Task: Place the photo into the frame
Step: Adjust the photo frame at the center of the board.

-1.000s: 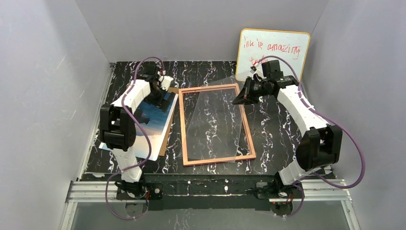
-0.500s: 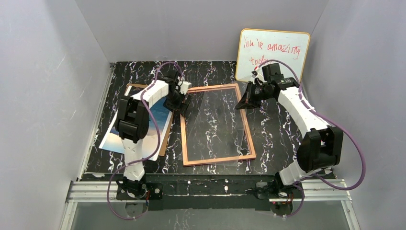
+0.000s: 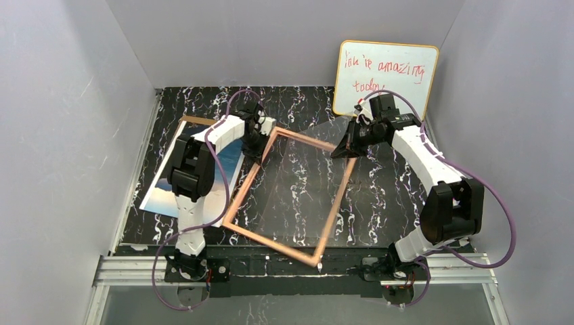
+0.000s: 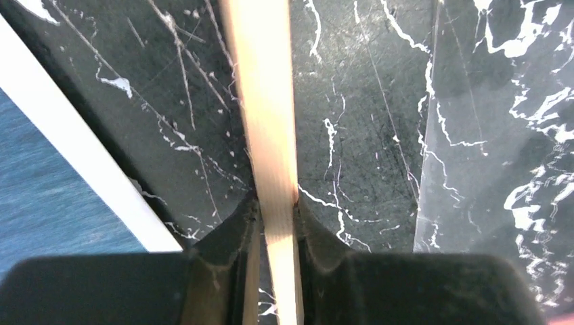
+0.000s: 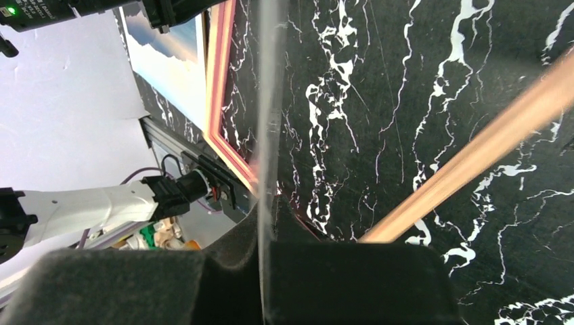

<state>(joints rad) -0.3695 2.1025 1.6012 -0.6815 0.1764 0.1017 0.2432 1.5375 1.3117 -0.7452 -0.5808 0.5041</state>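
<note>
Frame (image 3: 271,245) sits turned like a diamond in the middle of the top view. Its nearest corner pokes past the marbled table (image 3: 386,203) toward the metal rail (image 3: 304,272) at the arm bases. That corner could snag there, or swing if the thin border twists in the grip. At left the photo (image 3: 159,193) lies picture-side up on the brown backing board (image 3: 195,120), outside the border and partly under the left arm, so a low sweep of that arm might drag it. The left gripper (image 4: 274,203) is clamped on the upper-left border (image 4: 264,101). Farther right, the right gripper (image 5: 265,210) pinches the clear pane (image 5: 266,101) by one edge, and the pane could slip or tip. Room to move looks best at lower right. The whiteboard (image 3: 386,74) crowds the far right corner.
</note>
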